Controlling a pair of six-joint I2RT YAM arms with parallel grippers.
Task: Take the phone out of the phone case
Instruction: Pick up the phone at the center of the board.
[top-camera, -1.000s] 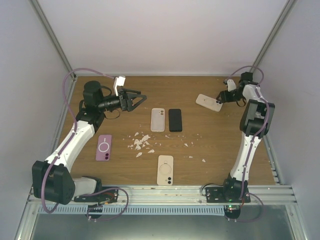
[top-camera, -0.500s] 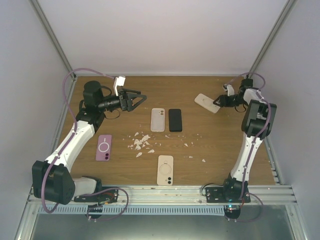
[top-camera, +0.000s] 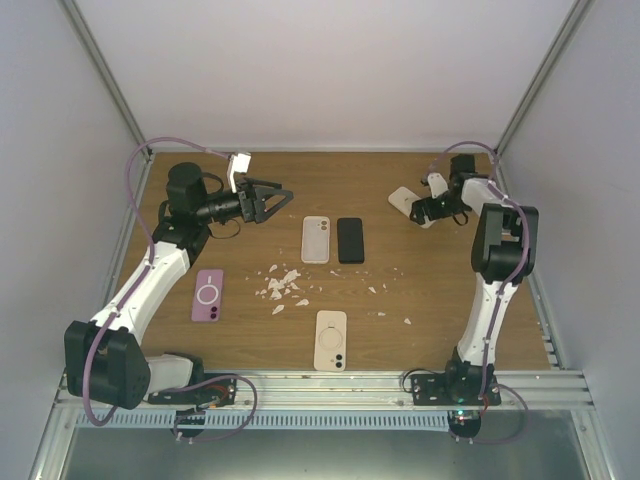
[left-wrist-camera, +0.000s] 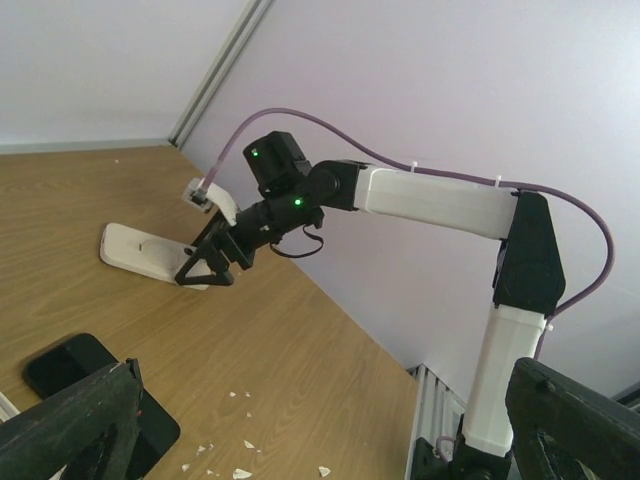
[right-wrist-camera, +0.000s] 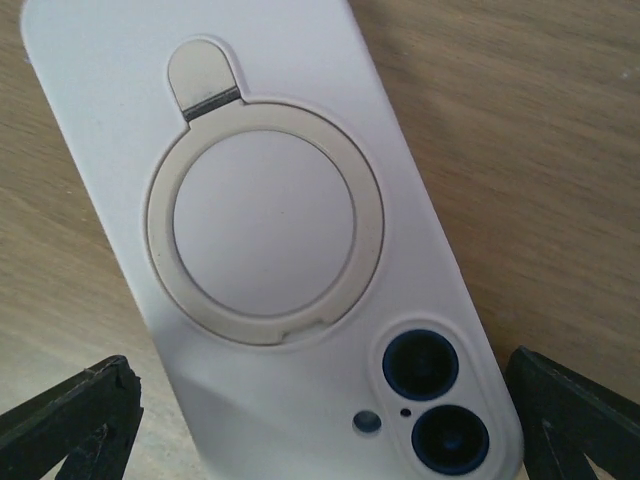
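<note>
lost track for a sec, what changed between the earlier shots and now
The right claw swung left over the white cased phone and opened, letting it go; it lies flat on the table. The left claw and the other phones stayed put.

The counter (right-wrist-camera: 560, 150) is smooth, matt wood-grain. The white phone case (right-wrist-camera: 250, 330) in mid-frame looks like soft matt plastic, and its camera lenses (right-wrist-camera: 422, 365) are glossy dark glass. Along the bottom of the top view runs a metal rail (top-camera: 330, 388), dull and brushed.
</note>
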